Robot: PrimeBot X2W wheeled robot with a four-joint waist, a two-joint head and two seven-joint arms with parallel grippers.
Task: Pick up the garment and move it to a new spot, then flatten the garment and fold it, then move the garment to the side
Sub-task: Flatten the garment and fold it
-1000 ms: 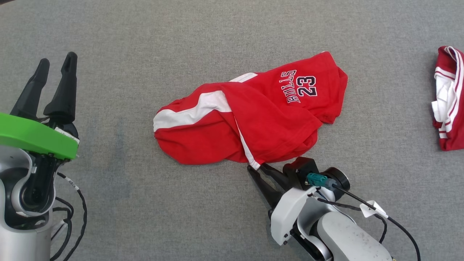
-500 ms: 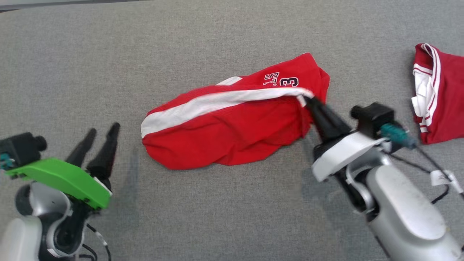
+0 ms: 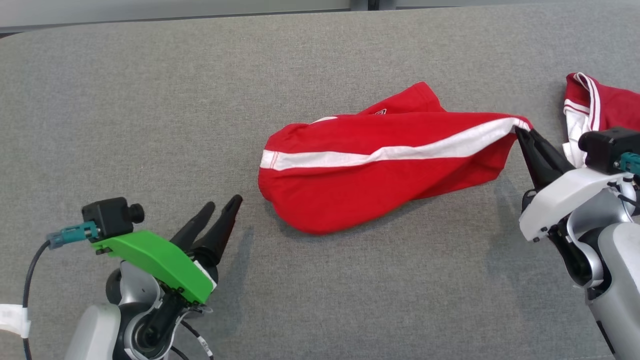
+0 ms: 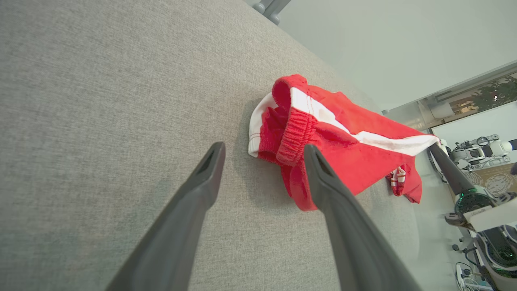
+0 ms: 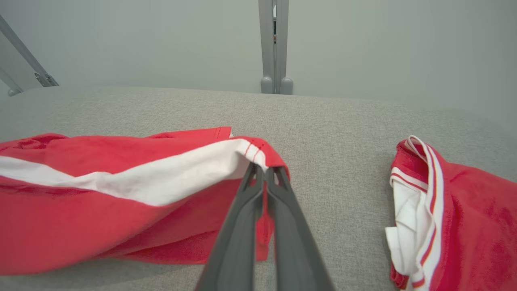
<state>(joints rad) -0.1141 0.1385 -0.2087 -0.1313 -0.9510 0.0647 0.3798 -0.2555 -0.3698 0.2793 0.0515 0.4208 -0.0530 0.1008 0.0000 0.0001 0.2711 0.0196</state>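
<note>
Lengthwise, the garment [image 3: 375, 185] runs left-right, right claw [image 3: 521, 131] pinching its end.

Garment [image 3: 380, 185] print — mostly hidden, nothing legible

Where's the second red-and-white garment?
The second garment lies at the head view's far right on the grey surface, just beyond the right gripper, which is shut on the red shorts.

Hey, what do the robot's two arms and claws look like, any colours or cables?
Both claws have two long tapered dark fingers. The left claw has a bright green cover, the right claw a white cover. Each wrist carries a black camera with a teal plug and dark cable.
</note>
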